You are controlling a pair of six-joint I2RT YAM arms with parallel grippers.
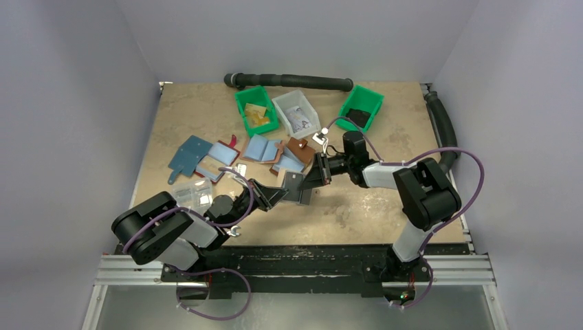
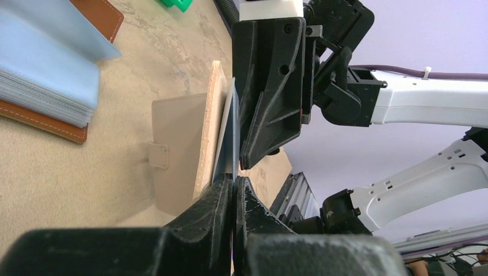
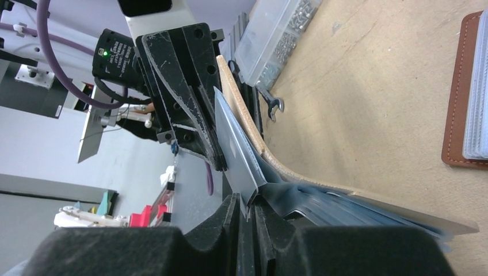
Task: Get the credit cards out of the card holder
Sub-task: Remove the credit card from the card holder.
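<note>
Left wrist view: my left gripper (image 2: 235, 184) fingers pinch dark grey card (image 2: 228, 135) edge; my right gripper (image 3: 248, 200) fingers closed on card holder (image 2: 178, 149), at table (image 1: 371, 206) centre.

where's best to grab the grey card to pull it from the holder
Pinch the grey card across its flat faces at the end clear of the holder, coming edge-on from the left arm's side. It lies flat, its other end at the right end effector. The left end effector is shut there.
</note>
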